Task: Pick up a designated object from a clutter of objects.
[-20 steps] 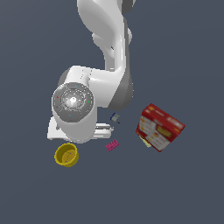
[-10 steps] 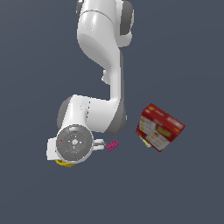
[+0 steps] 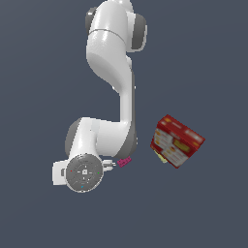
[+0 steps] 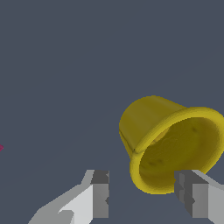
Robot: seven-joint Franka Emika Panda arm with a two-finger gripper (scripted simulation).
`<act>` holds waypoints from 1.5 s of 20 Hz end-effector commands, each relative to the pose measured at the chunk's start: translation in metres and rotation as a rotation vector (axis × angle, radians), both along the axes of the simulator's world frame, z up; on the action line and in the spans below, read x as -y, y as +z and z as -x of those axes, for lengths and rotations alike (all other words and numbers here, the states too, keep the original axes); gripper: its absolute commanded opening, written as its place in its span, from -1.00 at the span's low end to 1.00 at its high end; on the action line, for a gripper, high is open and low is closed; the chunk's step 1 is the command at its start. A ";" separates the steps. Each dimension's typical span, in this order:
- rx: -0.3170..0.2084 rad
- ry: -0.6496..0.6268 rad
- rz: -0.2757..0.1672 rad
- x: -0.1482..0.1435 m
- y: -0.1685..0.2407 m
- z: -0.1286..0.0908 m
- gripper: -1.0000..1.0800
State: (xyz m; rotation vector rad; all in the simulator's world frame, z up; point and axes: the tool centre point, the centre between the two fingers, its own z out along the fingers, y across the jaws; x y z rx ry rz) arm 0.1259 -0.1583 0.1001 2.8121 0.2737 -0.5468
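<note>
The yellow cup (image 4: 170, 144) lies tilted on the grey floor in the wrist view, its thick rim and open mouth facing the camera. My gripper (image 4: 146, 197) is open, one finger (image 4: 99, 194) to one side of the cup and the other finger (image 4: 194, 197) in front of the rim's far side. The cup's rim sits partly between the fingers. In the exterior view the arm's wrist flange (image 3: 84, 172) hides the cup. The pink brick (image 3: 124, 162) peeks out beside the wrist. The red box (image 3: 177, 141) lies on the exterior view's right.
The white arm (image 3: 114, 72) reaches down from the top of the exterior view. A sliver of the pink brick shows at the wrist view's edge (image 4: 1, 148). The grey-blue piece is hidden.
The wrist has moved down in the exterior view, over the yellow cup, which showed a second ago and is now covered. The box and pink brick have not moved.
</note>
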 end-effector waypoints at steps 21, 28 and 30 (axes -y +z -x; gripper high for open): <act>-0.002 0.003 0.001 0.009 -0.028 0.010 -1.00; -0.001 0.002 0.002 0.010 -0.026 0.011 -1.00; -0.001 0.002 0.002 0.008 -0.024 0.011 -1.00</act>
